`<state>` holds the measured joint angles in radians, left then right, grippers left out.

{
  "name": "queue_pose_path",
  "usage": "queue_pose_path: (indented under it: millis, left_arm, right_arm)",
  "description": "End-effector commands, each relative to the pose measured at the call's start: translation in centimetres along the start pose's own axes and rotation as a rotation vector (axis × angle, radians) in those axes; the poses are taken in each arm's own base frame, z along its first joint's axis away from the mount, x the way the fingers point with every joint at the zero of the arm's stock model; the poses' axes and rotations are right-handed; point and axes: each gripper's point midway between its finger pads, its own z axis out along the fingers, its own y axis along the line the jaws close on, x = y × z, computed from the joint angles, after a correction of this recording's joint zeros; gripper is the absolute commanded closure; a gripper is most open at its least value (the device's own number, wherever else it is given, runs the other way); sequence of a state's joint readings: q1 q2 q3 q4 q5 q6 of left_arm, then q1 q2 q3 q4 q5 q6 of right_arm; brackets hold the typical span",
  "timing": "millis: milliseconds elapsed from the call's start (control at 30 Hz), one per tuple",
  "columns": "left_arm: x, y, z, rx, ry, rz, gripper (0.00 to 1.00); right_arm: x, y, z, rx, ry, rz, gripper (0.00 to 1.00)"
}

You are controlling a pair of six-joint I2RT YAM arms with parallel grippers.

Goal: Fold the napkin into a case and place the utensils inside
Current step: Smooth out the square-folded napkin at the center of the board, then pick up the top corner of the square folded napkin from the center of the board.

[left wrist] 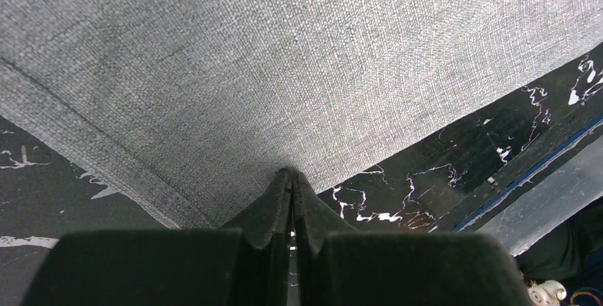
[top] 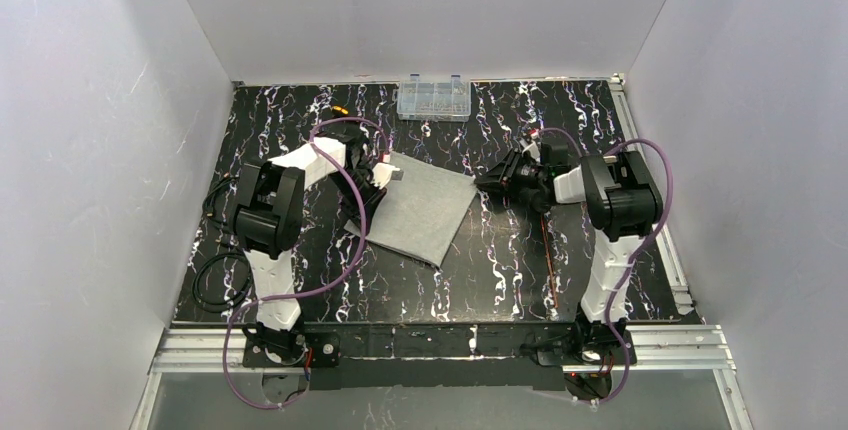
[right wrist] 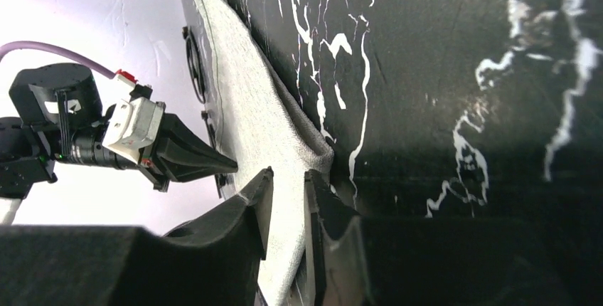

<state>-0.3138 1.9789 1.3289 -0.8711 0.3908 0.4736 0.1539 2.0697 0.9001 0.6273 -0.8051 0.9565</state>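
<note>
my left gripper (left wrist: 292, 178) is clamped shut on a corner of the napkin (left wrist: 284, 57), with the cloth pinched right at the fingertips. my right gripper (right wrist: 289, 178) stands with its jaws a little apart, straddling the napkin's opposite corner. cloth shows in the gap, and i read that as open rather than pinching.

the napkin lies on the table (top: 500, 280) between my two arms as a flat grey rectangle set askew. it looks doubled over, but it is nowhere near the narrow pocket it must become. the utensils (top: 550, 260) show as a thin copper line on the table beside my right arm (top: 610, 200), well apart from the cloth. further out, a clear compartment box (top: 433, 98) sits at the far edge, and a small orange thing (top: 340, 108) lies to its left.

the risks, as i judge them:
- with one corner held and the other loose, any pull from my left would drag the whole napkin across the table and skew the fold.
- if my right closes on the top layer only, the layers would peel apart when lifted.
- a wide swing of my right arm could sweep the utensils out of reach.
</note>
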Motion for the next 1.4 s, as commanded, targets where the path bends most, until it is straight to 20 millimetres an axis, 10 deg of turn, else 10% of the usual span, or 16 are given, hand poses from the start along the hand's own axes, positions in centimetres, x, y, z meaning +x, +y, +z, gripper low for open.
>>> queue_pose_path:
  millis: [0, 167, 333, 467, 533, 733, 767, 967, 1367]
  left_arm:
    - [-0.5, 1.5, -1.8, -0.093, -0.03, -0.02, 0.99]
    - [-3.5, 1.7, -6.8, -0.199, -0.144, -0.011, 0.79]
    - [-8.7, 2.8, -15.9, -0.406, -0.362, -0.05, 0.66]
    - [-10.9, 4.1, -17.7, -0.413, -0.426, -0.116, 1.0]
    - [-11.5, 4.9, -17.5, -0.419, -0.411, -0.121, 1.0]
    - [-14.9, 5.4, -20.9, -0.547, -0.581, -0.04, 0.46]
    - [-14.6, 6.8, -20.6, -0.584, -0.597, -0.106, 0.23]
    - [-14.3, 6.5, -16.2, -0.412, -0.51, -0.103, 0.02]
    - [-16.2, 6.3, -9.6, -0.277, -0.453, -0.168, 0.3]
  right_arm:
    - [-2.0, 2.7, -1.2, 0.057, -0.062, -0.137, 0.65]
    - [-2.4, 6.8, -2.2, 0.084, -0.106, -0.26, 0.56]
    - [-1.8, 9.2, -2.8, 0.282, -0.115, -0.443, 0.33]
    - [0.2, 10.8, -1.3, 0.326, -0.093, -0.51, 0.36]
    - [2.1, 11.0, 0.2, 0.315, -0.059, -0.522, 0.4]
    - [6.4, 9.9, 3.7, 0.266, 0.016, -0.492, 0.48]
    - [6.8, 9.6, 4.2, 0.268, 0.026, -0.495, 0.48]
    - [7.6, 9.5, 5.2, 0.27, 0.023, -0.505, 0.48]
    - [10.1, 7.0, 7.4, 0.222, 0.068, -0.407, 0.61]
